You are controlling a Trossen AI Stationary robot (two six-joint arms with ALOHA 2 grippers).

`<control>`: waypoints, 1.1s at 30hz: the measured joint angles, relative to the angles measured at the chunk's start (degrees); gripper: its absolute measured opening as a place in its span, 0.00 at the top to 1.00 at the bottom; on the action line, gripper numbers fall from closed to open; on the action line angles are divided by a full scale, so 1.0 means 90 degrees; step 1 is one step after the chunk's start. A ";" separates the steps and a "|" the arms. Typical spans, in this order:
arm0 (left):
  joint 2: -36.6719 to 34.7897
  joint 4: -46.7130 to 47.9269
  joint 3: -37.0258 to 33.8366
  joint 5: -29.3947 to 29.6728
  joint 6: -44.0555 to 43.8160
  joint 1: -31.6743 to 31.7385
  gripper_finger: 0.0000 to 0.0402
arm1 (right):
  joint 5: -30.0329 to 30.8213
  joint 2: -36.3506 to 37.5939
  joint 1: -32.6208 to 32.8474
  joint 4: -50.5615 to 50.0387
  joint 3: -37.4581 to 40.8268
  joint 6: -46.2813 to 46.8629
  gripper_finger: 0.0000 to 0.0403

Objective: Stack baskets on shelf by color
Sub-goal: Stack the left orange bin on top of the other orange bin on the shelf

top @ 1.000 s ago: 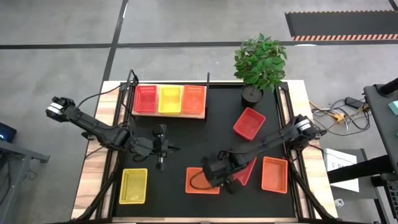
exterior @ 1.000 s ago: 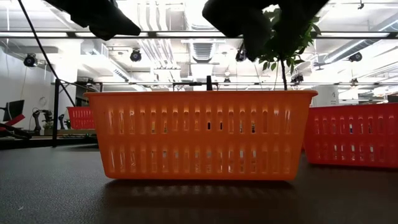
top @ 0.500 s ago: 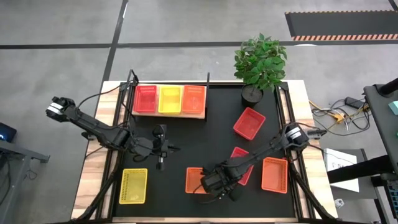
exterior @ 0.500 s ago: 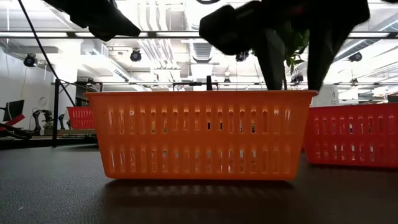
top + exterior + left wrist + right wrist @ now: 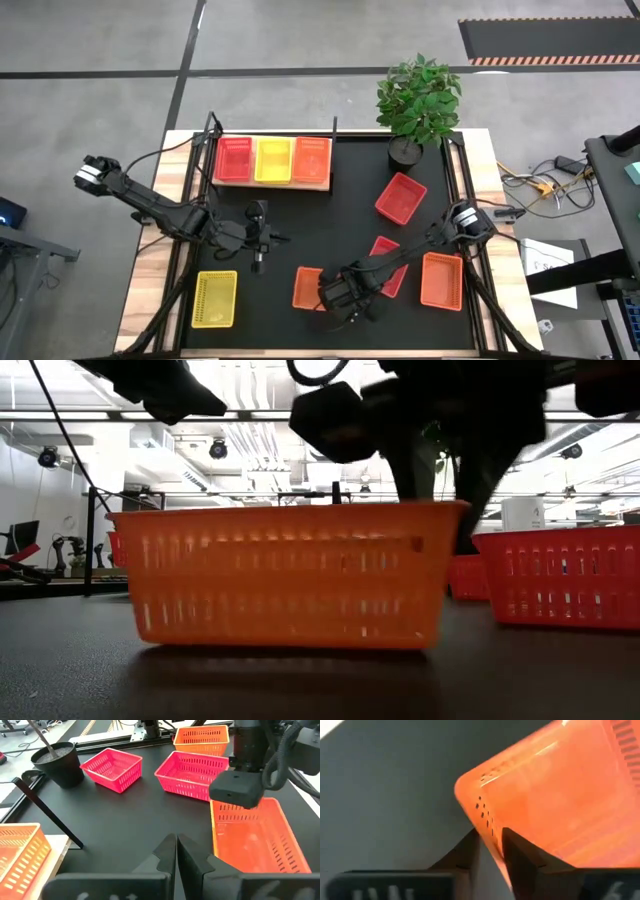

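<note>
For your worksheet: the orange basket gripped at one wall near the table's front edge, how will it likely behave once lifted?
The orange basket looks like thin slotted plastic, so probably light. The right gripper pinches only one wall near a corner, so it may tilt or flex. It seems empty, so nothing should spill.

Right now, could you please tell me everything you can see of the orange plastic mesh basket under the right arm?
The orange plastic mesh basket is a shallow rectangular tray with slotted walls and a rolled rim. It sits upright and empty on the black mat, near the front edge. The right gripper straddles one wall, a finger on each side.
</note>
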State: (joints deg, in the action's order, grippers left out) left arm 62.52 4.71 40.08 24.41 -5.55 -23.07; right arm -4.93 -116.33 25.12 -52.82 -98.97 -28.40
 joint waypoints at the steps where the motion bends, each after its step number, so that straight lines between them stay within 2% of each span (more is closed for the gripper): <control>1: 0.0000 0.0000 0.0018 0.0027 0.0016 0.0000 1.00 | 0.0000 -0.0002 0.0000 0.0092 -0.0010 -0.0001 0.86; 4: -0.0045 -0.0003 0.0065 0.0305 0.0050 0.0000 1.00 | 0.0007 -0.0002 0.0000 0.0170 -0.0020 0.0025 0.96; 8: -0.0205 0.0030 0.0066 0.0834 0.0185 -0.0001 1.00 | 0.0067 -0.0002 0.0000 0.0209 -0.0018 0.0430 0.97; 14: -0.0629 0.0029 0.0062 0.1539 0.0706 0.0000 1.00 | 0.0659 0.0078 -0.0002 -0.0140 -0.0208 0.1022 0.97; 19: -0.1103 0.0037 0.0060 0.1722 0.1122 0.0000 1.00 | 0.1307 0.0085 -0.0065 -0.0865 -0.0897 0.1527 0.97; 24: -0.1600 0.0061 0.0055 0.1873 0.1571 0.0000 1.00 | 0.1488 0.0092 -0.0341 -0.1216 -0.1803 0.2030 0.97; 28: -0.2074 0.0078 0.0055 0.1905 0.2332 0.0000 1.00 | 0.1861 0.0092 -0.0628 -0.1493 -0.2491 0.2299 0.97; 33: -0.2626 0.0225 0.0055 0.2011 0.2343 0.0000 1.00 | 0.2266 0.0102 -0.1195 -0.1745 -0.3184 0.2722 0.97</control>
State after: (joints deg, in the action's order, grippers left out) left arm 38.89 6.74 40.58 42.51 15.53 -23.07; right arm 15.46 -115.42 14.37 -68.53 -127.63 -3.90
